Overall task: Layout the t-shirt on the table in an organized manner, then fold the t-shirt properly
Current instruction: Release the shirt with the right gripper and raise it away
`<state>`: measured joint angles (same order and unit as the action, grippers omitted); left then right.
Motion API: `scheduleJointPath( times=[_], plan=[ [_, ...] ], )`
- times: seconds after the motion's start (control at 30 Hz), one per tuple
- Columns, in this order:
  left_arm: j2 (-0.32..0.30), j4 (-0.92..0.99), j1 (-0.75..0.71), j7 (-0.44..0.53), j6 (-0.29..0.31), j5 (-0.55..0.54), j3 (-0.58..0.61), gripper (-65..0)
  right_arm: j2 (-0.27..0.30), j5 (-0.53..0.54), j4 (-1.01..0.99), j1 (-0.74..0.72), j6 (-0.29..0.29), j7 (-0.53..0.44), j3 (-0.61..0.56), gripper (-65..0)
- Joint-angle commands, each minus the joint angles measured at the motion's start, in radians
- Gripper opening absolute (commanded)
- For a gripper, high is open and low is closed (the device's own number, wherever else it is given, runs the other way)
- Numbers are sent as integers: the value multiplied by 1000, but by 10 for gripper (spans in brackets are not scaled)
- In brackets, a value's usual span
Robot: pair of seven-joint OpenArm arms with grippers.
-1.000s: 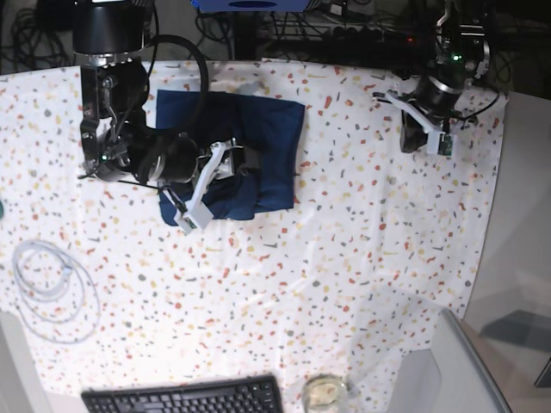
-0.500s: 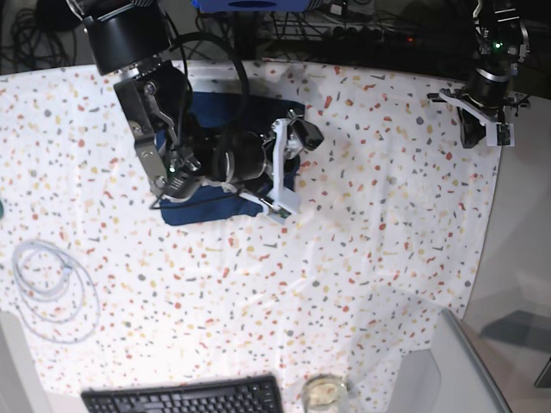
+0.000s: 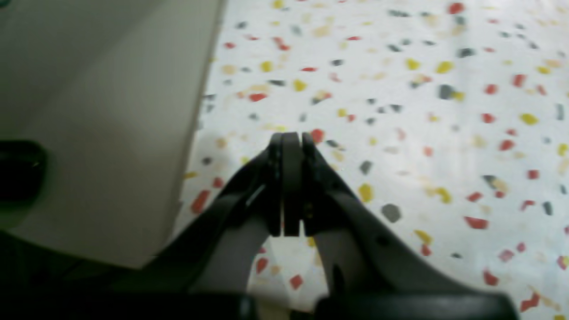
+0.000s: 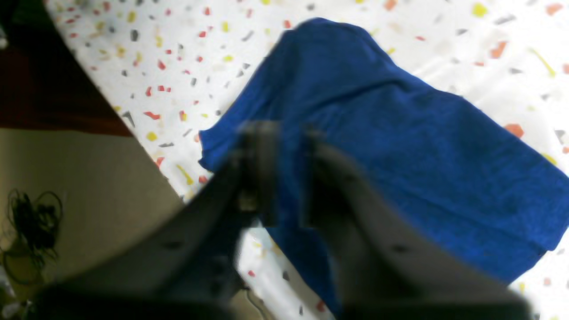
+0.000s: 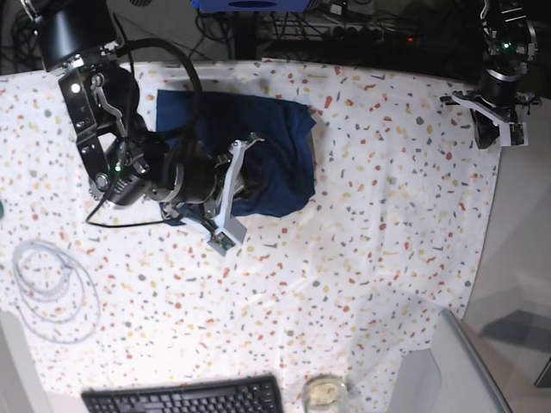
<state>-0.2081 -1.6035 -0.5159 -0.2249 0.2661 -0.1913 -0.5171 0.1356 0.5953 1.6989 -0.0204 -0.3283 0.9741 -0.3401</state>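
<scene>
- The right end effector (image 5: 245, 185) has swung back from the shirt's right edge, where it was half a second ago, to the shirt's near edge. The left end effector (image 5: 498, 129) has drawn off to the far right corner of the worktop (image 5: 362, 258).
- The shirt (image 5: 258, 146) now bulges toward the right edge; a second ago that side was straight. Judgement: the fold has shifted and needs squaring.
- Right end effector: the fingers (image 4: 262, 178) stand a little apart above the fabric, with cloth visible in the gap; a grip cannot be confirmed.
- Left end effector: the fingers (image 3: 284, 186) are pressed together on nothing, above the worktop's right edge.
- Shirt location: far half of the worktop, left of centre, folded into a compact block.
- Orientation: the block is nearly square, so the long axis is unclear. In the right wrist view the shirt (image 4: 400, 155) shows neither collar nor sleeves, so its heading cannot be read.
</scene>
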Motion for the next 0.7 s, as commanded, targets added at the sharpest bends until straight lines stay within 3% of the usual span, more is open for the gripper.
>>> scheduleJointPath(
  times=[0.0, 0.07, 0.23, 0.43, 0.67],
  plan=[
    [-14, -14, -2, 23, 2, -7, -8, -650, -4, 18, -3, -16, -2, -16, 0, -650],
    [-14, -14, 1, 23, 2, -7, -7, -650, -7, 18, -23, -14, -2, -14, -15, -629],
    [-14, -14, 3, 23, 2, -7, 2, -650, -7, 16, -82, -16, 4, -30, -204, -641],
    [-12, -14, 3, 23, 2, -7, 2, -650, -12, 15, -271, -83, 5, -209, -413, -644],
    [-14, 39, 3, 23, 2, -7, -5, -650, -32, 15, -353, -117, 7, -241, -555, -644]
  ],
)
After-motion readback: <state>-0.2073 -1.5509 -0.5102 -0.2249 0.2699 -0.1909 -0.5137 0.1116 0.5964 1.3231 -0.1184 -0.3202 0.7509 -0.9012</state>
